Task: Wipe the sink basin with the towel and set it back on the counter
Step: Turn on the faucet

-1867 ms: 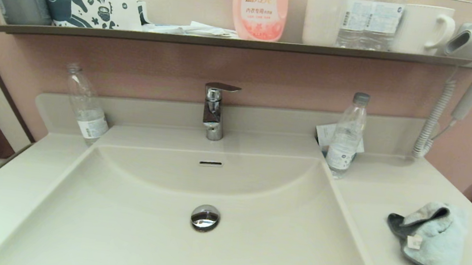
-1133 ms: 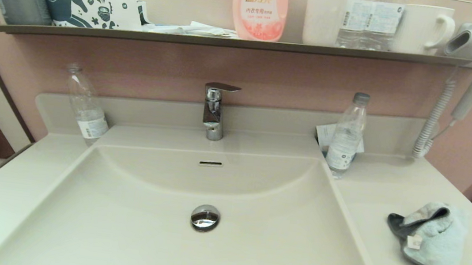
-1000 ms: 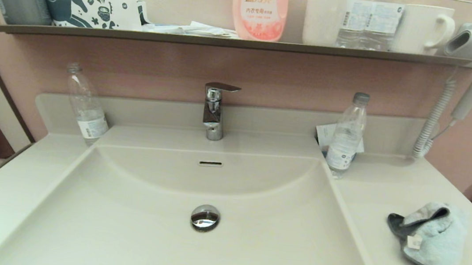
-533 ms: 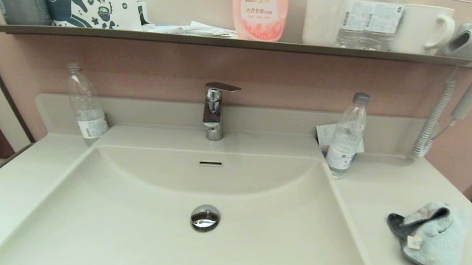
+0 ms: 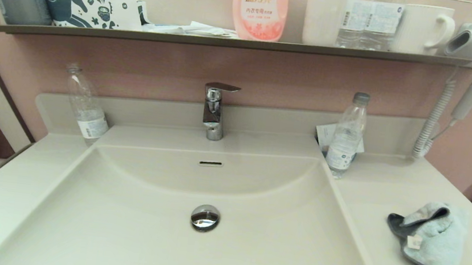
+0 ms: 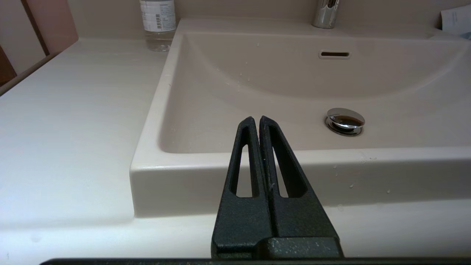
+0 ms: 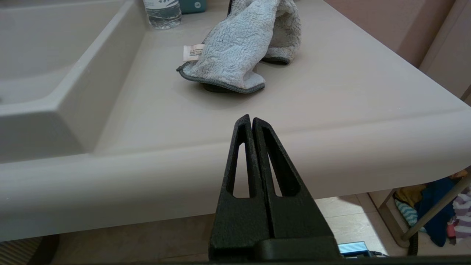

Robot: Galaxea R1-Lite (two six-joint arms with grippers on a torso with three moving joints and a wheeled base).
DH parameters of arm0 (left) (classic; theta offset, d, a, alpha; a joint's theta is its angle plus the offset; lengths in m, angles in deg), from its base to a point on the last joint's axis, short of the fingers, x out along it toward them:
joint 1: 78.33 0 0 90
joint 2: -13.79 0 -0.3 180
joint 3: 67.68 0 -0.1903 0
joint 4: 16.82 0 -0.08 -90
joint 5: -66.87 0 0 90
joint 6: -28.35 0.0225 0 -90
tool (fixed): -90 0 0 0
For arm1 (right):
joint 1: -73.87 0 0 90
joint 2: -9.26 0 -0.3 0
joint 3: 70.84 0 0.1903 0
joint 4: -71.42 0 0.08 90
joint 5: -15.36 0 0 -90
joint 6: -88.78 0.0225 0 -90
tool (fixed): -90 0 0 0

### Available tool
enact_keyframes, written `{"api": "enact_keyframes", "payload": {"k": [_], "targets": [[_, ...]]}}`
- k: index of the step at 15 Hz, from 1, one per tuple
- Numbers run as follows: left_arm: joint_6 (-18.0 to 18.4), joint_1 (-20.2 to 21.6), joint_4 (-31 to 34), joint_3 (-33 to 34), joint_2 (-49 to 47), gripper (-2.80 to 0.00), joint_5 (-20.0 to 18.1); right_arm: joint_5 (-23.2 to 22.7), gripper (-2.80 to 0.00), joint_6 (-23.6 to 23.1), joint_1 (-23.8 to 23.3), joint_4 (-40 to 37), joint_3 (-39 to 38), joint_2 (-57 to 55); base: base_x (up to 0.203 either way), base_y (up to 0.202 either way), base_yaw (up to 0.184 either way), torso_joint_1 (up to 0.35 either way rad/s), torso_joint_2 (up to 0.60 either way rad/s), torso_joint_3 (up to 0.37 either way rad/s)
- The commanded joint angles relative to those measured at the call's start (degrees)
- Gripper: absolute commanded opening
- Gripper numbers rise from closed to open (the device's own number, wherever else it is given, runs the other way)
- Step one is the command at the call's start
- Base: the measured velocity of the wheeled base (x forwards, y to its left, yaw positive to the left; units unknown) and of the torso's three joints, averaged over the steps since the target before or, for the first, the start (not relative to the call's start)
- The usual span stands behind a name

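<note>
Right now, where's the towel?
In the head view the towel lies crumpled on the counter right of the sink basin, nearer the front than the capped water bottle. The shut right gripper sits short of it.

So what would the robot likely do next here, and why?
Probably open the right gripper and reach forward to the towel. It is shut and short of the counter edge, with the towel lying ahead, beside the sink basin.
</note>
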State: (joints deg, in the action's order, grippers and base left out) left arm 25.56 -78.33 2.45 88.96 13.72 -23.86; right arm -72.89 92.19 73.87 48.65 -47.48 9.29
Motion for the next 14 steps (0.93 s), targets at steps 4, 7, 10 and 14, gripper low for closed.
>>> {"api": "enact_keyframes", "payload": {"k": [4, 7, 10, 14], "targets": [[1.08, 0.00, 0.02, 0.00, -1.65, -2.80, -0.53, 0.00, -2.80, 0.01, 0.00, 0.02, 0.00, -0.02, 0.000, 0.000, 0.000, 0.000, 0.00, 0.000], [0.98, 0.00, 0.72, -1.91, -3.24, -2.80, -1.53, 0.00, -2.80, 0.01, 0.00, 0.02, 0.00, -0.02, 0.000, 0.000, 0.000, 0.000, 0.00, 0.000], [0.81, 0.00, 1.22, -5.98, -8.13, -2.80, -2.45, 0.03, -2.80, 0.01, 0.00, 0.02, 0.00, -0.03, 0.000, 0.000, 0.000, 0.000, 0.00, 0.000], [0.62, -0.16, 0.79, -12.27, -17.98, -2.80, -9.18, 0.00, -2.80, 0.01, 0.00, 0.02, 0.00, -0.02, 0.000, 0.000, 0.000, 0.000, 0.00, 0.000]]}}
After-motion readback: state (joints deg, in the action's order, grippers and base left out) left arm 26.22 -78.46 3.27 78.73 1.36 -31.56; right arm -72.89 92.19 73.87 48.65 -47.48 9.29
